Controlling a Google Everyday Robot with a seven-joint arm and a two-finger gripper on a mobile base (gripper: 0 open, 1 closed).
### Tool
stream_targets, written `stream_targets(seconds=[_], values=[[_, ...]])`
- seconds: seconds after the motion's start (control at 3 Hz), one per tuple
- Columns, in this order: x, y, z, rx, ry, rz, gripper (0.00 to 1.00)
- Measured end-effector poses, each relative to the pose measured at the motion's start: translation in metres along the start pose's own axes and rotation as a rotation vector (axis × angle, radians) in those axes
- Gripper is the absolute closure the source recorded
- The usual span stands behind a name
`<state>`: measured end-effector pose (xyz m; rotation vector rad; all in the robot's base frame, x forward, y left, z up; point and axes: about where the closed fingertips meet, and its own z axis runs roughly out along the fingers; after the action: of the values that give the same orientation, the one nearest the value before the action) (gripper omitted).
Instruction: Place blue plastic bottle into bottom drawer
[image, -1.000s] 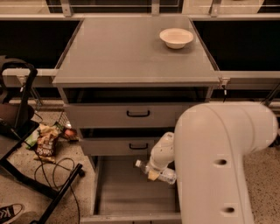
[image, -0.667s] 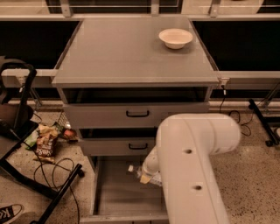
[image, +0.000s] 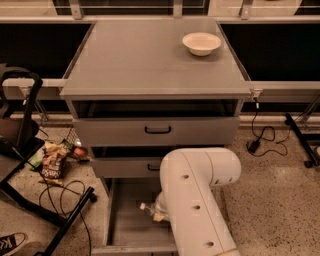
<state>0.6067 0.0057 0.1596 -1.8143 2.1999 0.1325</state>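
i see the grey cabinet (image: 150, 65) ahead, its 2 upper drawers (image: 157, 131) slightly ajar. my white arm (image: 200, 200) fills the near right and reaches down over the bottom drawer (image: 125, 231), which is pulled out toward me. a white bowl (image: 201, 43) sits far right on the cabinet top. the gripper (image: 159, 214) is mostly hidden behind the arm; i cannot tell its grip. the blue plastic bottle (image: 148, 208) lies sideways at it, cap left, within the bottom drawer's outline.
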Motion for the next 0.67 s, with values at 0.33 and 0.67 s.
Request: stream_targets(seconds=[0.33, 0.67], values=[[0.0121, 0.019, 0.04, -0.039, 0.029, -0.008, 0.82], [0.0144, 0.0202, 0.0438, -0.04, 0.031, -0.008, 0.6]])
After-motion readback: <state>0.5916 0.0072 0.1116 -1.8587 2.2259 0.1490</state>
